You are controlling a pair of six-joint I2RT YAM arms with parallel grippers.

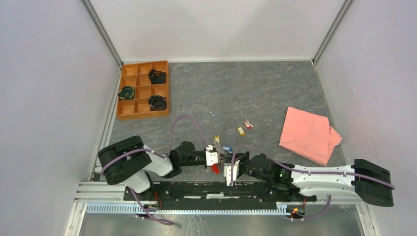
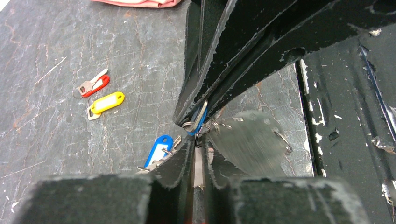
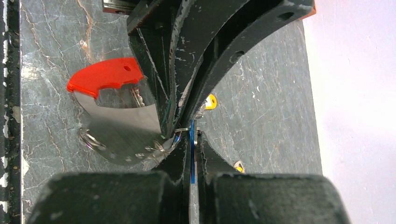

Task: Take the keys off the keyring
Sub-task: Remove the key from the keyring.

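Room at upper centre
Tray [image 1: 142, 116] fills upper left, cloth [image 1: 307, 133] the right; loose keys [image 1: 240, 130] lie mid-frame; left gripper [image 1: 220, 158] and right gripper [image 1: 230, 162] crowd lower centre.

Lab robot cell, white walls [image 1: 44, 73] round grey table [image 1: 231, 88]

bright even light, soft shadows; wrist views blur up close.

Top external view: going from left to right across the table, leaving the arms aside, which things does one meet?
Orange compartment tray → first yellow-headed key → blue-headed key → second yellow-headed key → red-headed key → pink cloth.
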